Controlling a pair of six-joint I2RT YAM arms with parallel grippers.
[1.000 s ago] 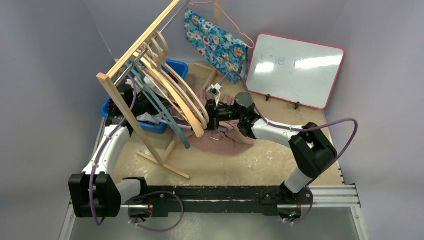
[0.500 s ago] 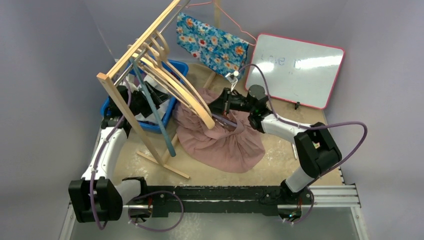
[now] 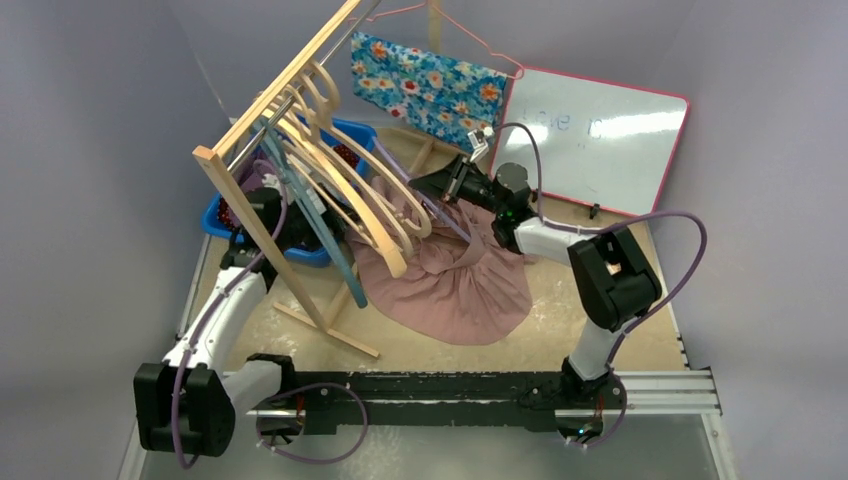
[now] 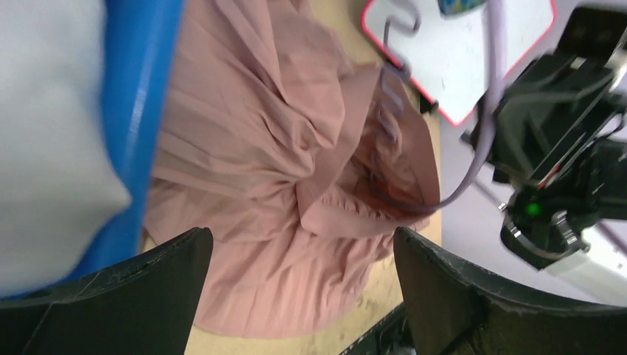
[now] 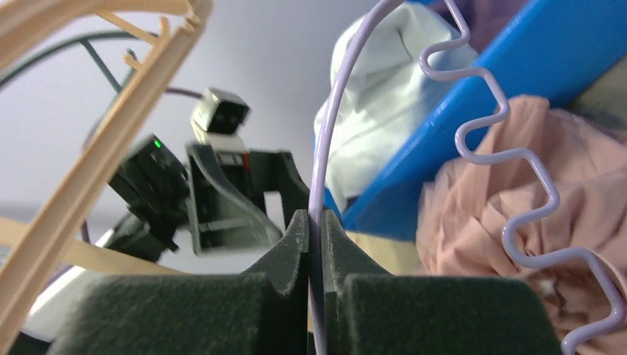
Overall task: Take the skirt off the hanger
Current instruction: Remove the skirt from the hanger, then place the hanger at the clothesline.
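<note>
The pink pleated skirt [image 3: 455, 290] lies spread on the table in front of the rack. My right gripper [image 3: 427, 187] hangs above its far edge, shut on the thin lilac wire hanger [image 3: 455, 222]. In the right wrist view the wire [image 5: 319, 170] is pinched between the pads of the right gripper [image 5: 316, 222], and its wavy arm [image 5: 517, 185] rests against the skirt [image 5: 480, 222]. In the left wrist view the hanger [image 4: 414, 207] runs into the waistband of the skirt [image 4: 244, 170]. My left gripper [image 4: 303, 285] is open above the skirt, holding nothing, and stands behind the rack [image 3: 285, 218].
A wooden rack [image 3: 265, 110] with several curved wooden hangers leans over the left half of the table. Behind it is a blue bin [image 3: 350, 135] holding clothes. A floral cloth [image 3: 425, 85] hangs at the back, and a whiteboard [image 3: 600, 140] stands at the back right.
My left gripper has opened and let go of the skirt, which dropped and spread on the table. My right gripper has carried the hanger toward the back.
</note>
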